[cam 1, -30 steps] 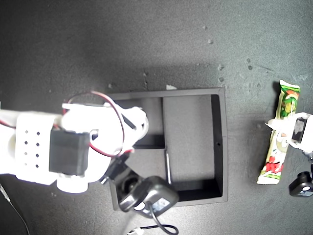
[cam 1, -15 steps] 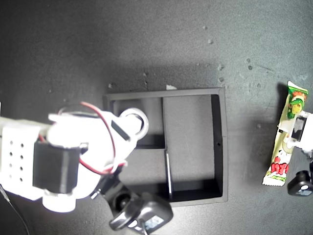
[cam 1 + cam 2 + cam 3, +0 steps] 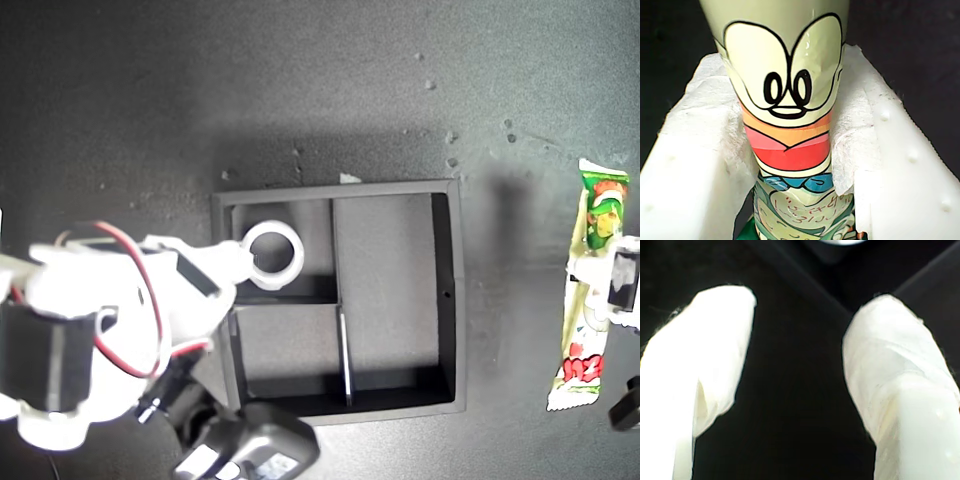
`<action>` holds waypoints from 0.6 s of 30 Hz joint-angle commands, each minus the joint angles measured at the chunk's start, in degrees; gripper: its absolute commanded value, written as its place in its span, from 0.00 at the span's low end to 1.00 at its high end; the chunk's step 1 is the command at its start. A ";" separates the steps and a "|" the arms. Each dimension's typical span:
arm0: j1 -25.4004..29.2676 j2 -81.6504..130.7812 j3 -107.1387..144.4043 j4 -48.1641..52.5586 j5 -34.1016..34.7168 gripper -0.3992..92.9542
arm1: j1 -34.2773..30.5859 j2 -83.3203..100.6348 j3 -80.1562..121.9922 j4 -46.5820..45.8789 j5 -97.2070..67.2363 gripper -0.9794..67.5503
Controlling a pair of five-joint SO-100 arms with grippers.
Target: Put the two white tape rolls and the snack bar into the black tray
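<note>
Now my second hand (image 3: pixel 797 375), jaws apart and empty, has backed off; one roll (image 3: pixel 273 254) sits in the tray (image 3: pixel 452 300). My first hand (image 3: pixel 790 165) has lifted the clamped bar (image 3: pixel 590 290).

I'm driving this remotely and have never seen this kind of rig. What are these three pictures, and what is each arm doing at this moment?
The overhead picture comes from a camera above a dark tabletop. The other two come from small cameras mounted on each arm's gripper, looking along its fingers.

On the table sits the square black tray with raised walls, split into two small compartments and one long one. A white ring-shaped tape roll lies in one small compartment. I see only this one roll.

My first gripper, at the exterior view's right edge, is shut on the long green, white and red wrapped snack bar; its wrist camera shows the cartoon wrapper pinched between white padded fingers.

My second gripper, on the white arm at the exterior view's lower left, is open and holds nothing.
</note>
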 commanded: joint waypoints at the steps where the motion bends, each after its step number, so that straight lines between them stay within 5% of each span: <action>1: 1.49 7.56 6.59 -1.14 -3.52 0.15 | 1.93 -10.46 -17.67 3.69 -3.78 0.01; 8: 5.36 26.19 31.38 -13.62 -7.91 0.14 | 4.04 -31.82 -50.80 11.87 -7.65 0.01; 18: 15.73 26.98 44.47 -26.46 -15.21 0.13 | 3.52 -33.22 -49.75 1.67 -8.00 0.01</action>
